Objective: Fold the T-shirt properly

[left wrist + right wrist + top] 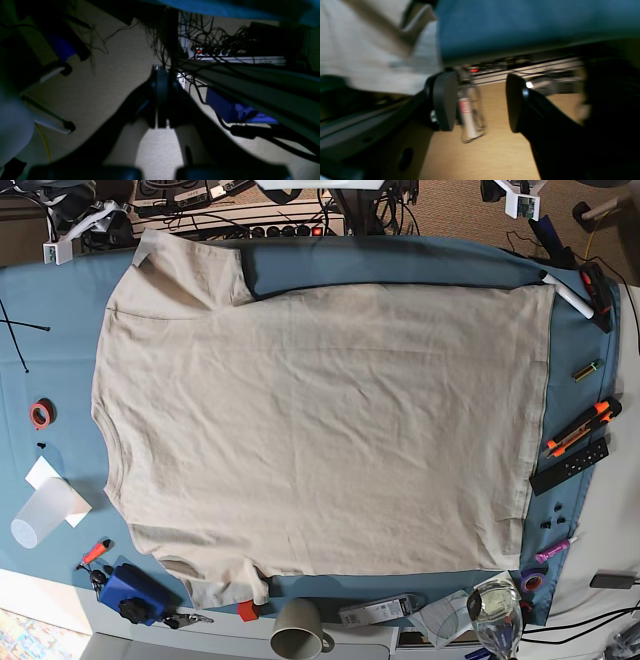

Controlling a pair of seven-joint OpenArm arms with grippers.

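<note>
T-shirt (320, 430): one, beige, spread flat on the blue-covered surface (400, 265) in the base view, collar end to the left, hem to the right, both short sleeves showing at the far-left and near-left corners. One translucent cup (40, 515) and one grey mug (297, 627) sit near its edges; both grippers appear at the far edge here.

Left wrist view, dark and dim: the left tool (161, 97) has its two jaws pressed together with nothing between them, hanging over the floor (120, 75) below the surface edge, with one power strip (237, 58) amid tangled cables.

Right wrist view, blurred: the right tool (481, 102) stands wide apart and empty, beside the surface edge; only a pale corner of the shirt shows at upper left.
</note>
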